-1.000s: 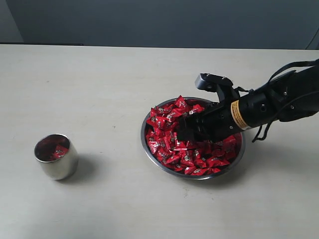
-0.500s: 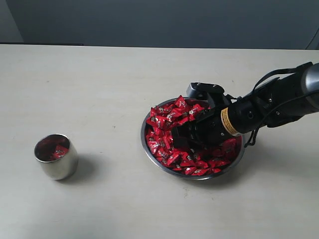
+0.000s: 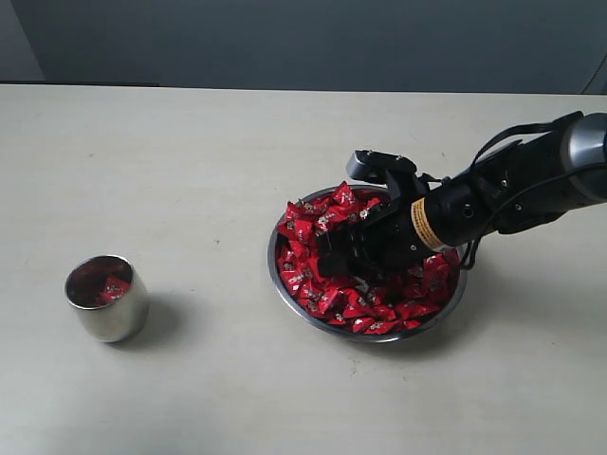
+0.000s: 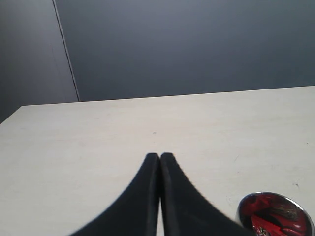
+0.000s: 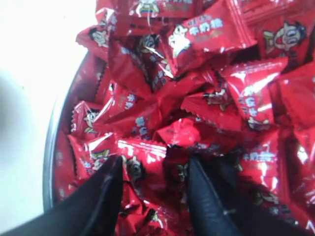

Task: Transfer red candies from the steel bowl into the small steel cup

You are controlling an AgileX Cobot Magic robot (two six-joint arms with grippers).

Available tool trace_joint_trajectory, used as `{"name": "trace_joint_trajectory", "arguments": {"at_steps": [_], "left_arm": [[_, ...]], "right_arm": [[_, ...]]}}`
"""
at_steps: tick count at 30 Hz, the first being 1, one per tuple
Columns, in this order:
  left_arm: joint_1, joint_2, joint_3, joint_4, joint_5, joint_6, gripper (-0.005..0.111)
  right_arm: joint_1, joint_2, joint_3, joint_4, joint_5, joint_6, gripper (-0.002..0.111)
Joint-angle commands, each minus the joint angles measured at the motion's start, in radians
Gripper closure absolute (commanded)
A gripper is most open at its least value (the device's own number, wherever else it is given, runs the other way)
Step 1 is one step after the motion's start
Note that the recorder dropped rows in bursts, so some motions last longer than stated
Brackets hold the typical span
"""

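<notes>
The steel bowl (image 3: 285,288) sits right of centre, heaped with red candies (image 3: 313,227). My right gripper (image 3: 334,258) is down among them, open, its black fingers (image 5: 106,196) spread with candies (image 5: 147,167) lying between them; none is clamped. The bowl's rim (image 5: 49,162) shows beside the fingers. The small steel cup (image 3: 106,298) stands at the left with a few red candies (image 3: 112,287) inside. My left gripper (image 4: 160,157) hovers over bare table, shut and empty, with the cup's (image 4: 241,212) mouth at the corner of its view. The left arm is out of the exterior view.
The pale table (image 3: 190,161) runs back to a dark wall (image 3: 303,38). Bare table lies between cup and bowl.
My right gripper has slid leftward and deeper into the candy pile, staying open. Cup and bowl have not moved.
</notes>
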Motion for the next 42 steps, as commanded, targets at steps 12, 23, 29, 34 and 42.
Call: {"name": "trace_joint_trajectory", "arguments": {"at_steps": [12,23,29,34,42], "left_arm": [[0.001,-0.004,0.004,0.001,-0.004,-0.001,0.106],[0.001,-0.004,0.004,0.001,-0.007,-0.001,0.106],[0.001,-0.004,0.004,0.001,-0.007,-0.001,0.106],[0.001,-0.004,0.004,0.001,-0.007,-0.001,0.106],[0.001,-0.004,0.004,0.001,-0.007,-0.001,0.106]], "right_arm": [[0.0,0.004,-0.006,-0.001,-0.021,0.003,0.075],[0.0,0.004,-0.006,-0.001,-0.032,0.003,0.088],[0.0,-0.013,-0.006,-0.001,0.009,0.006,0.088],[0.0,-0.062,-0.006,-0.001,0.055,0.006,0.088],[-0.002,-0.147,-0.006,-0.001,0.099,0.002,0.088]]}}
